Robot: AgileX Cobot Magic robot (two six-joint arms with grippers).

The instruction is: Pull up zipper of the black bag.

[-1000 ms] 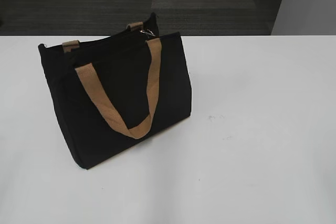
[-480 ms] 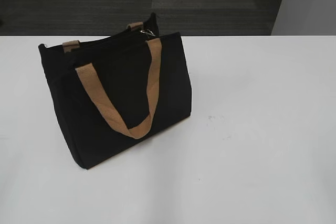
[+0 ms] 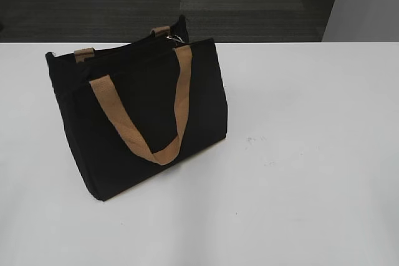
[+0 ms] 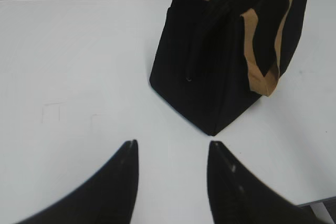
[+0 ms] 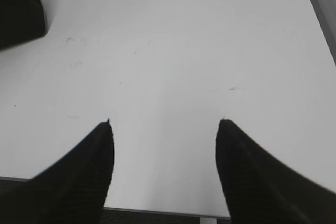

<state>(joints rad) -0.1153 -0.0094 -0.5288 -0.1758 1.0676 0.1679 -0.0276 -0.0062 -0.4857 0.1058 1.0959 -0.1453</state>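
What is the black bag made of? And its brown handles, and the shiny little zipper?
The black bag looks like matte woven cloth; it creases softly. The handles look like tan webbing, flat and ribbed. The zipper pull seems metal, since it glints silver, though it is too small to be sure.

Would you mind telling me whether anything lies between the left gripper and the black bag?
Nothing visible does. Only bare white table separates the open left gripper from the black bag; the zipper sits at its top.
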